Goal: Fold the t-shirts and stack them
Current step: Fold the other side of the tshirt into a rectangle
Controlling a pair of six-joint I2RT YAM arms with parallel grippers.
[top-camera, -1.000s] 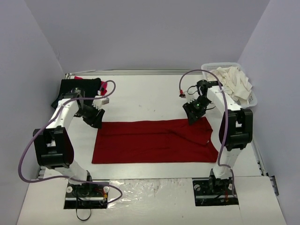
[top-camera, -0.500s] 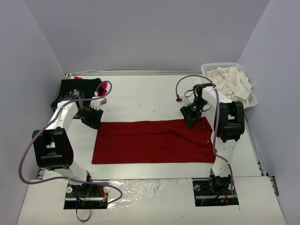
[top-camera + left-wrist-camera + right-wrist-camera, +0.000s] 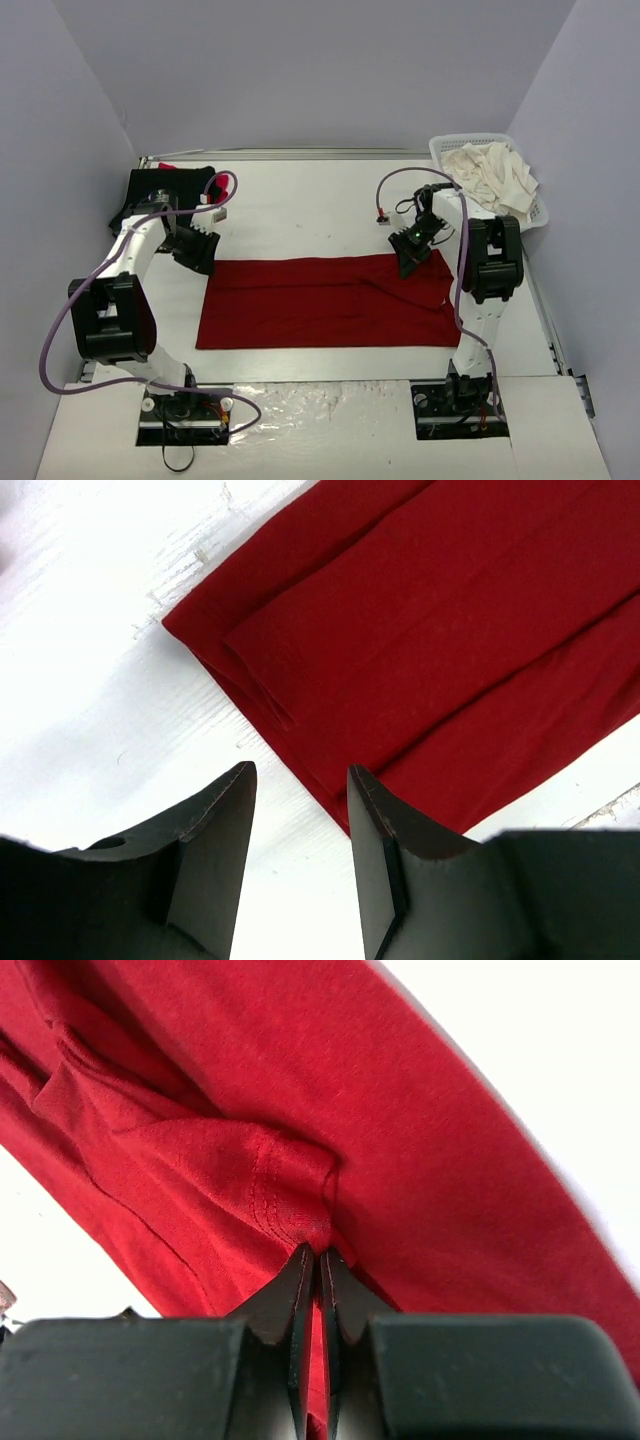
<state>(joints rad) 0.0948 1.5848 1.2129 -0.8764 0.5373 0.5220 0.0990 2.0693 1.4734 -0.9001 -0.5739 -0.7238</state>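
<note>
The dark red soft cloth t-shirt [image 3: 325, 300] lies folded in a long band on the white table [image 3: 300, 200], long axis left to right. The right gripper [image 3: 320, 1256] is clenched on a fold at its far right corner; the left gripper [image 3: 300, 775] hangs released just before the far left corner

Flat t-shirt [image 3: 330, 300] lies spread at mid-surface [image 3: 300, 205], long side running left to right, between the arm bases and the far edge. Left gripper [image 3: 200, 255] hangs at the shirt's far left corner, fingers [image 3: 225, 820] apart with nothing between them. Right gripper [image 3: 410, 262] is at the far right corner, fingers [image 3: 290, 1295] pinched together on a fold of the cloth. Folded stack [image 3: 170, 185] lies in the far left corner, behind the left gripper. Basket [image 3: 470, 138] stands at the far right, behind the right gripper, with heaped shirts [image 3: 495, 170] in it.
</note>
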